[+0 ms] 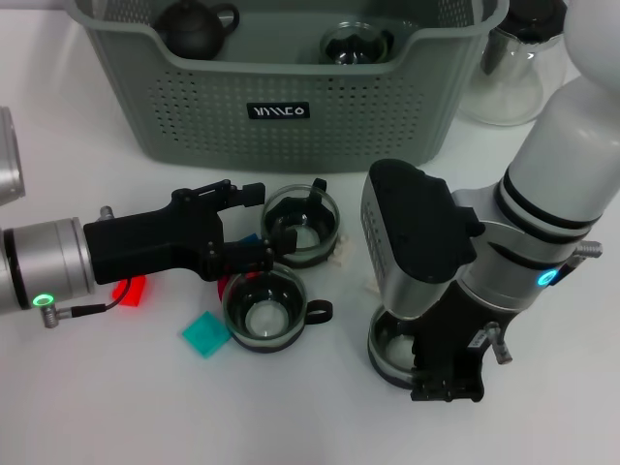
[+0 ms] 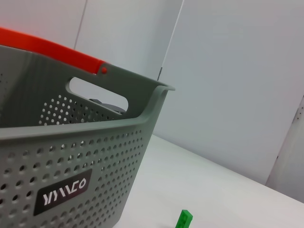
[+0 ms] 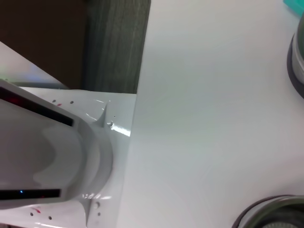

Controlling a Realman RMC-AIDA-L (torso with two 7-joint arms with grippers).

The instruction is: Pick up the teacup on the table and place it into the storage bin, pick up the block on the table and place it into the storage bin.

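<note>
The grey-green storage bin (image 1: 281,111) stands at the back, and the left wrist view shows its labelled wall (image 2: 71,180). One glass teacup (image 1: 302,225) sits just in front of the bin. A second teacup (image 1: 264,308) is nearer me. My left gripper (image 1: 263,223) reaches in from the left, open, with its fingertips at the left rim of the first teacup. A third teacup (image 1: 390,351) lies partly under my right gripper (image 1: 446,386), which points down at it. A red block (image 1: 129,291) and a teal block (image 1: 206,334) lie left of the cups.
Inside the bin are a black teapot (image 1: 194,27) and a glass cup (image 1: 354,44). A clear glass pot (image 1: 509,73) stands right of the bin. Small pale blocks (image 1: 341,254) lie between the cups. A green block (image 2: 184,220) shows beside the bin. Cup rims (image 3: 297,61) edge the right wrist view.
</note>
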